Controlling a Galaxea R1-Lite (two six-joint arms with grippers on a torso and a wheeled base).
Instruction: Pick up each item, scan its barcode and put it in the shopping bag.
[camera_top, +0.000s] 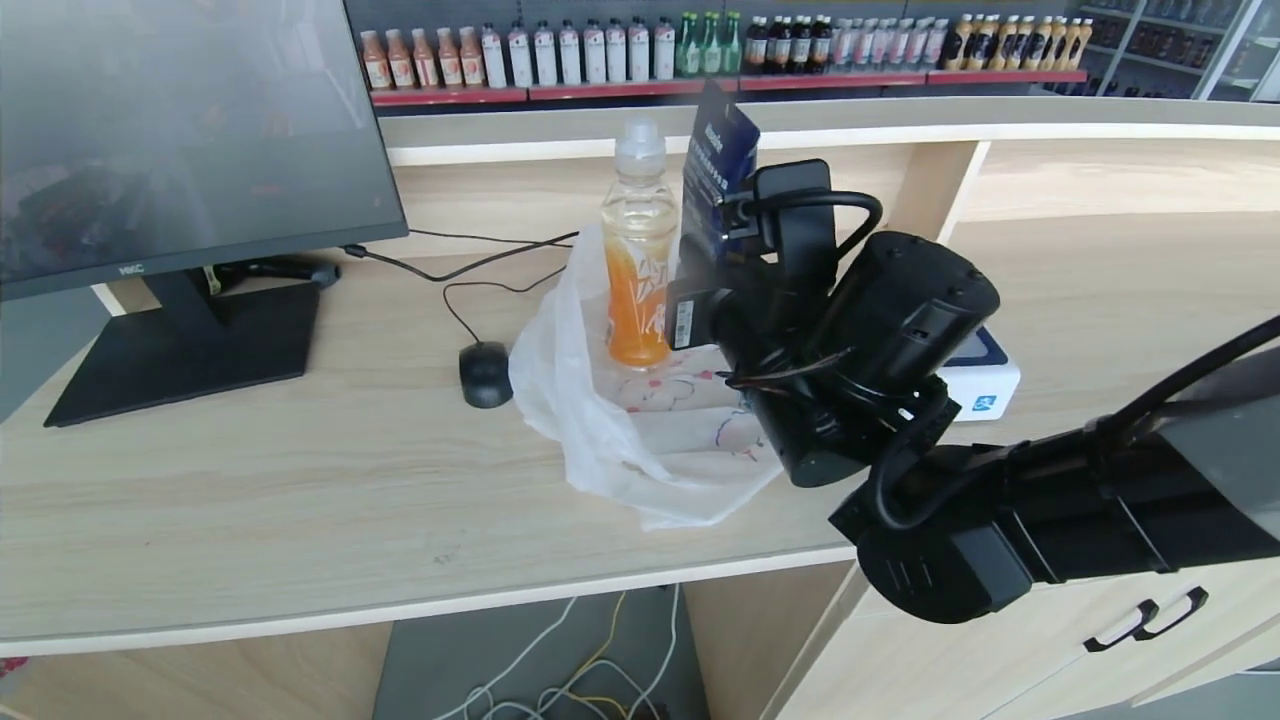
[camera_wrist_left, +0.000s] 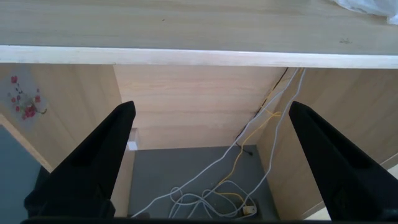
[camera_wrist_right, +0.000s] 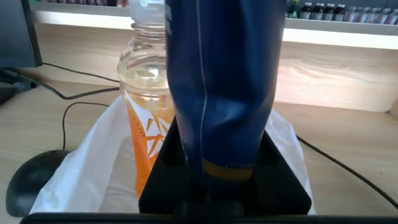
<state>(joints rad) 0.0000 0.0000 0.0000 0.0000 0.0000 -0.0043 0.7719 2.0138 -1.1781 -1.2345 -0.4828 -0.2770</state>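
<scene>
Blue packet clamped in our right pincer.
We saw it upright between the fingers, orange drink bottle just beside, white shopping bag beneath both; our left pincer gaped wide, empty, counter edge above it.

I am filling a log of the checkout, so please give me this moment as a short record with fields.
right pincer: shut on the blue pouch, held upright above the shopping bag
left pincer: open, empty, below the counter edge
bottle: upright in the shopping bag
white box: on the counter, behind the right arm
mouse: on the counter, left of the shopping bag
</scene>
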